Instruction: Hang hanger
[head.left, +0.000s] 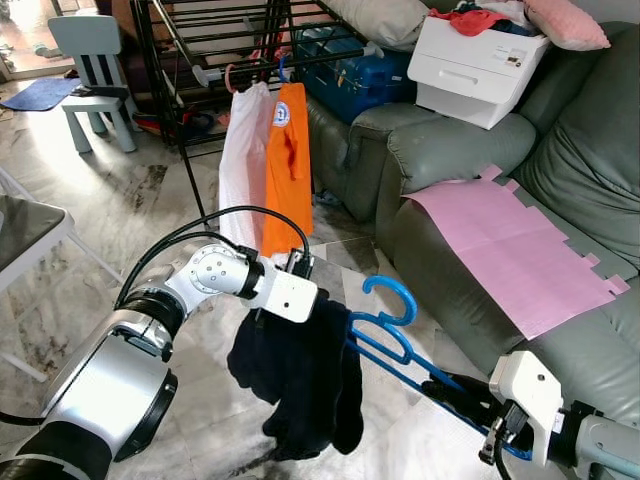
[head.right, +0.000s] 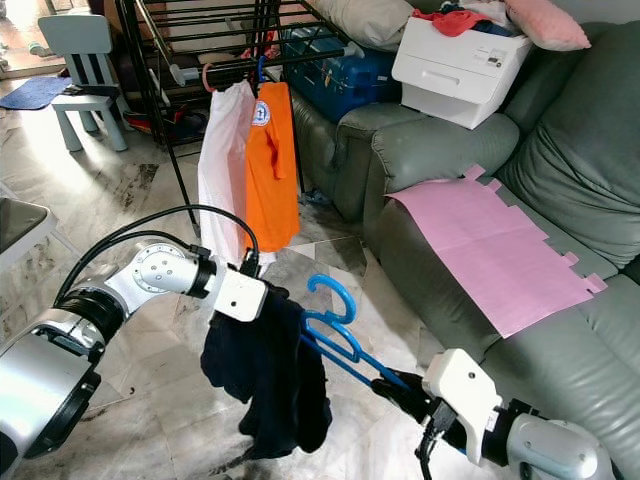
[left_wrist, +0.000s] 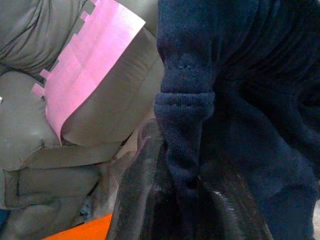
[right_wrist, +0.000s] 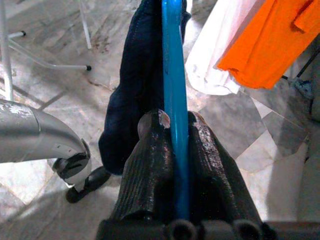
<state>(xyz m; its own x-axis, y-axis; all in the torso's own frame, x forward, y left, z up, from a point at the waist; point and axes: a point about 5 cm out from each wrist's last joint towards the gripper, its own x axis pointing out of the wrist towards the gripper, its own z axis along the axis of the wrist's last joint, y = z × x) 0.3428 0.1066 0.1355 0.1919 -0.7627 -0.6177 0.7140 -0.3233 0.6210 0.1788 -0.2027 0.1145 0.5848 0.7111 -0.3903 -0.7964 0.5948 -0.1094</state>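
Observation:
A blue plastic hanger (head.left: 390, 325) sticks out above the floor, hook up, with a dark navy garment (head.left: 300, 375) draped over one end. My right gripper (right_wrist: 175, 125) is shut on the hanger's upper arm; it also appears at the bottom right (head.left: 465, 395). My left gripper (head.left: 315, 300) is shut on the navy garment's (left_wrist: 240, 100) thick cuff. Behind stands a black drying rack (head.left: 250, 40) with a white shirt (head.left: 243, 160) and an orange shirt (head.left: 288, 170) hanging from its bar.
A grey sofa (head.left: 450, 150) runs along the right, with a pink sheet (head.left: 520, 250) on its seat and a white printer (head.left: 475, 65) on the armrest. A small grey chair (head.left: 90, 70) stands at the far left. A white-framed chair's edge (head.left: 30, 235) shows left.

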